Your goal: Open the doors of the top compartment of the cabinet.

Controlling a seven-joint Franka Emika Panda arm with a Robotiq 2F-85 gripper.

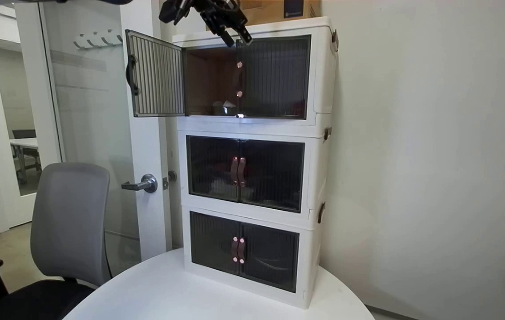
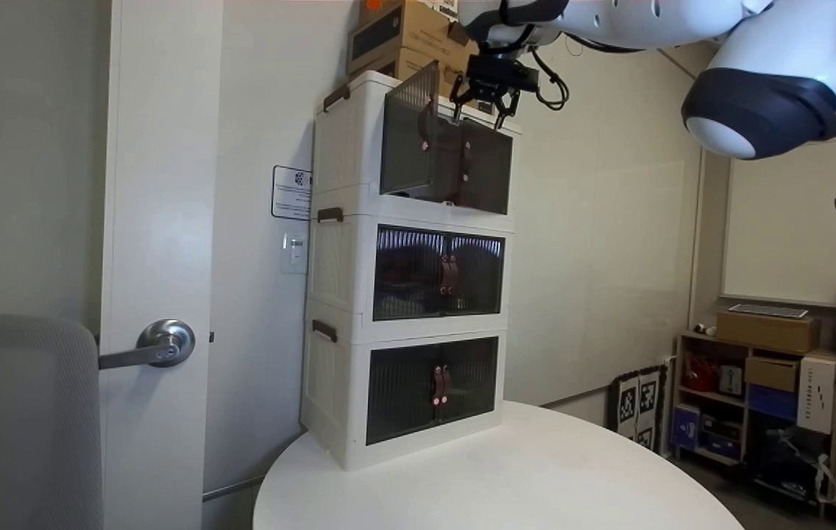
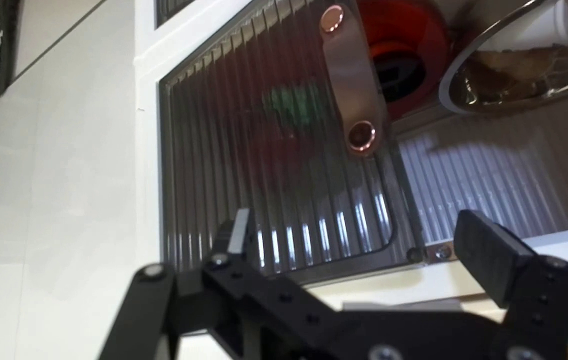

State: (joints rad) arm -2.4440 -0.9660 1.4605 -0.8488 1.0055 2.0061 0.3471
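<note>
From my distant seat I find the top compartment (image 1: 210, 75) at the uppermost level of the cabinet (image 1: 252, 126), which is smooth and white. The swung door (image 1: 157, 75) stands outward and the closed door (image 1: 274, 75) lies in line with the front, both dark, translucent and finely ribbed. On the latter, in the wrist view, I see a brown strap handle (image 3: 351, 82) with two round, copper-coloured studs (image 3: 332, 18). My gripper (image 3: 356, 227) has its black fingers (image 3: 489, 255) wide apart near the top of this door (whether they touch it, I cannot say). Behind the ribs (image 3: 204, 150), a green patch (image 3: 294, 102) is too blurred to identify; a red thing (image 3: 421, 37) is partly hidden by the door's edge, and a shiny-rimmed round container (image 3: 454, 72) is cut off by the border of the view. In an exterior view the white arm (image 2: 668, 22) is also cut off above. The cabinet stands on a round white table (image 1: 154, 293) and carries cardboard boxes (image 2: 429, 29). Near the table there is a grey chair (image 1: 70, 218), and a room door (image 2: 157, 184) with metal lever (image 2: 166, 343); farther off are a wooden shelf (image 2: 720, 399) and a framed white board (image 2: 801, 228).
</note>
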